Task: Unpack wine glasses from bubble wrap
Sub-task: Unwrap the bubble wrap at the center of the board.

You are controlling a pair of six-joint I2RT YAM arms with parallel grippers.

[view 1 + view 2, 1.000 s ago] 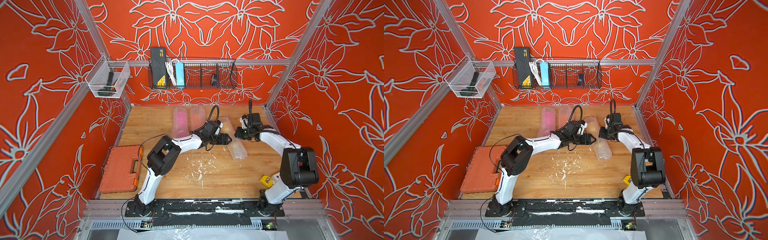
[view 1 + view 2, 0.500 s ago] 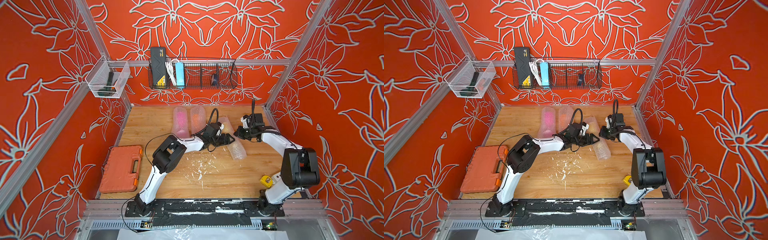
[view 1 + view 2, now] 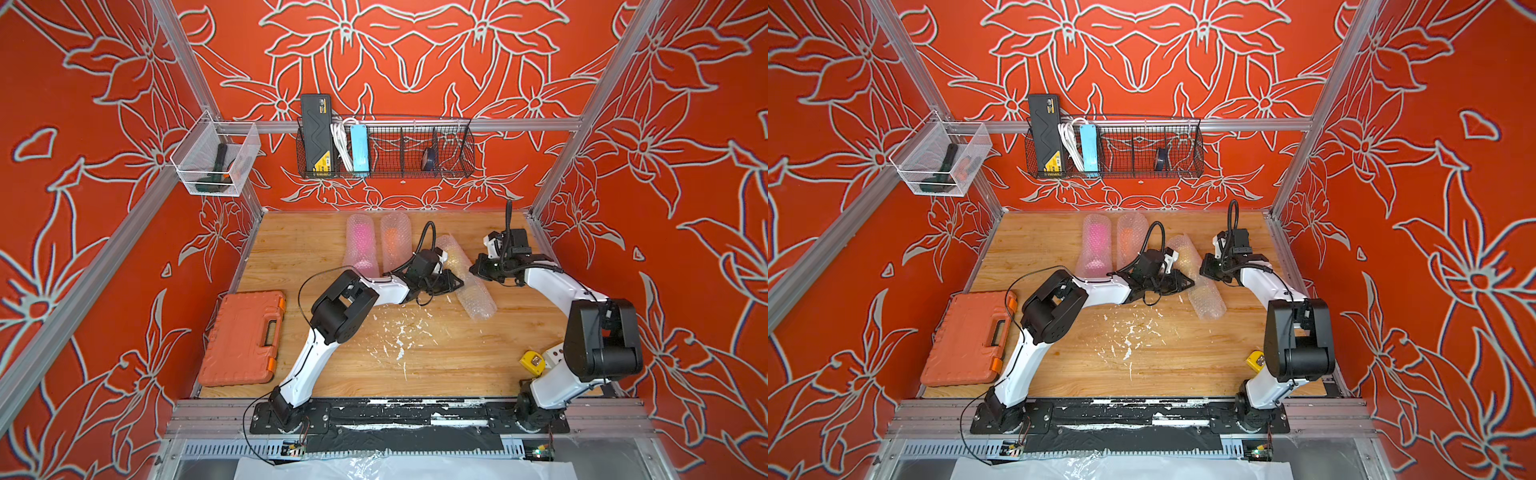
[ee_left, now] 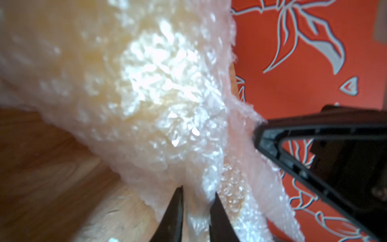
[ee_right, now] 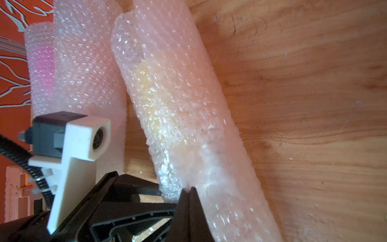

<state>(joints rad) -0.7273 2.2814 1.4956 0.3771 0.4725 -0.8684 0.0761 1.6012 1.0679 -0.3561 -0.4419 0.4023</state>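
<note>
You have bare wood on the table [image 3: 457, 357] in front of the bubble-wrap roll [image 3: 476, 293], which lies slantwise between both grippers, the yellow wine glass [image 5: 149, 98] blurred inside. The pink roll [image 3: 360, 243] and orange roll [image 3: 395, 241] crowd the back wall. Only the wrist views show the grips: your left gripper [image 4: 196, 194] pinches a fold of that wrap; your right gripper [image 5: 189, 190] is pressed together, tips against it.
</note>
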